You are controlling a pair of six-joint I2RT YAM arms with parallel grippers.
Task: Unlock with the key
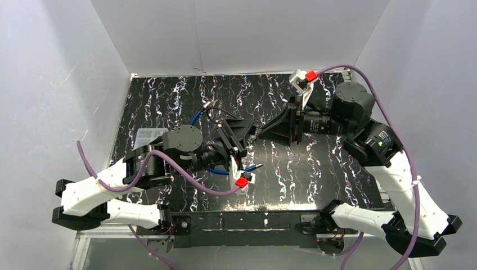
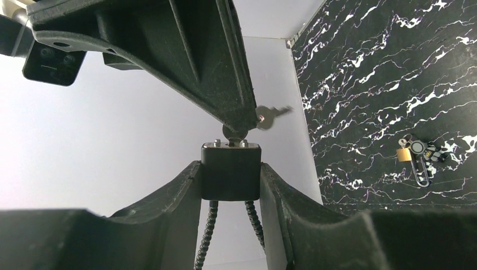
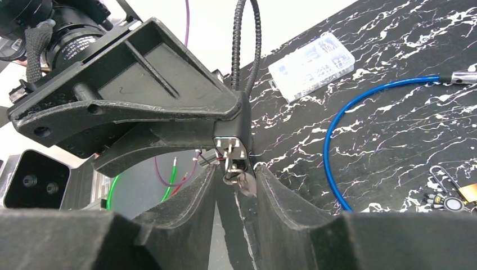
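- I am working over a black, white-veined marble-pattern tabletop [image 1: 169,95], with both arms meeting in the air above its middle.
- The left gripper [image 2: 230,174] is holding its jaws clamped on the lock body. I judge it is lifting the lock's key end clear and bracing it against twisting.
- The right gripper [image 3: 236,174] is facing it, with its jaws standing apart on either side of the key and not visibly pinching it.
- The black cable padlock [image 3: 241,129] is hanging between the grippers, off the tabletop.
- The small silver key [image 3: 233,166] is sitting at the padlock's end and looks inserted. I am judging the turn not yet finished.
- A small brass padlock [image 2: 403,154] is lying unused, well apart.
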